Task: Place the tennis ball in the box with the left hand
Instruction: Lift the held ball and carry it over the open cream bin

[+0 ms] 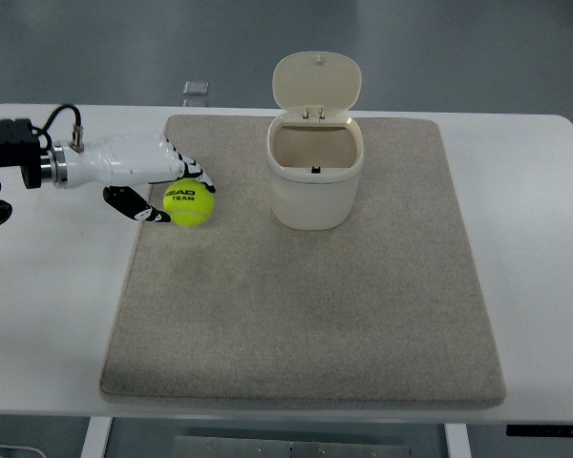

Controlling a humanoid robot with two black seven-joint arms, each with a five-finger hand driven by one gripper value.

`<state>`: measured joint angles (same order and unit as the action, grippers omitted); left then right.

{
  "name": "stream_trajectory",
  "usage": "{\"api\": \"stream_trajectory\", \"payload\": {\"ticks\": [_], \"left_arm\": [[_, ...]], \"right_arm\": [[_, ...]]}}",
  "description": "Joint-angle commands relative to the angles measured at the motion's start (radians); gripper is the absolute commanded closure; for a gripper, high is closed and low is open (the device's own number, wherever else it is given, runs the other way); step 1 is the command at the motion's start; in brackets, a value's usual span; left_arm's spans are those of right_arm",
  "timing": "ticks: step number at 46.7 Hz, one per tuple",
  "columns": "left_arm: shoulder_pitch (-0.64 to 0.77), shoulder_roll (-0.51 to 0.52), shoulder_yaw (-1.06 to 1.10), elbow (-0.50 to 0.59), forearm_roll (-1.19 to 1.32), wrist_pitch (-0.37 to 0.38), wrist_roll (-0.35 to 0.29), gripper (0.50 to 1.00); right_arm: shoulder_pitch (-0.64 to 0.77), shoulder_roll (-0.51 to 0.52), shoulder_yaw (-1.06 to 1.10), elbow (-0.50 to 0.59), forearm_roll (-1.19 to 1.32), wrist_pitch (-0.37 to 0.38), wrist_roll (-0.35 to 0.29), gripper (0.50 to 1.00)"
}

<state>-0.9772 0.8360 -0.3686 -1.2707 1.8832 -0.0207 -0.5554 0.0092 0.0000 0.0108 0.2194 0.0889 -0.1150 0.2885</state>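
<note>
A yellow-green tennis ball [190, 203] sits at the left part of the grey mat [306, 315]. My left hand [168, 192], white with black finger parts, reaches in from the left edge and is closed around the ball. Its fingers [195, 171] lie over the ball's far side and the thumb [141, 207] presses its near-left side. I cannot tell whether the ball rests on the mat or is lifted slightly. The cream box [314, 175] stands upright to the right of the ball, about a ball's width away. Its flip lid [316, 84] is open and tilted back. The inside looks empty.
The mat lies on a white table [48, 315]. A small clear object [196, 91] lies at the table's far edge behind the hand. The black forearm and cable [10, 153] stretch along the left edge.
</note>
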Motion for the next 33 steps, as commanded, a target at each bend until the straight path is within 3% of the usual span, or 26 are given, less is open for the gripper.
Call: {"api": "stream_trajectory", "payload": {"ticks": [1, 14, 33], "left_arm": [[-0.046, 0.06, 0.0, -0.061, -0.006, 0.002, -0.001, 1.0], [-0.193, 0.08, 0.008, -0.108, -0.001, 0.001, -0.001, 1.0], [-0.443, -0.13, 0.194, -0.056, 0.004, -0.002, 0.011, 1.0]], "right_arm": [[0.0, 0.0, 0.0, 0.0, 0.0, 0.0, 0.0, 0.562], [0.0, 0.0, 0.0, 0.0, 0.0, 0.0, 0.0, 0.562], [0.0, 0.0, 0.0, 0.0, 0.0, 0.0, 0.0, 0.562]]}}
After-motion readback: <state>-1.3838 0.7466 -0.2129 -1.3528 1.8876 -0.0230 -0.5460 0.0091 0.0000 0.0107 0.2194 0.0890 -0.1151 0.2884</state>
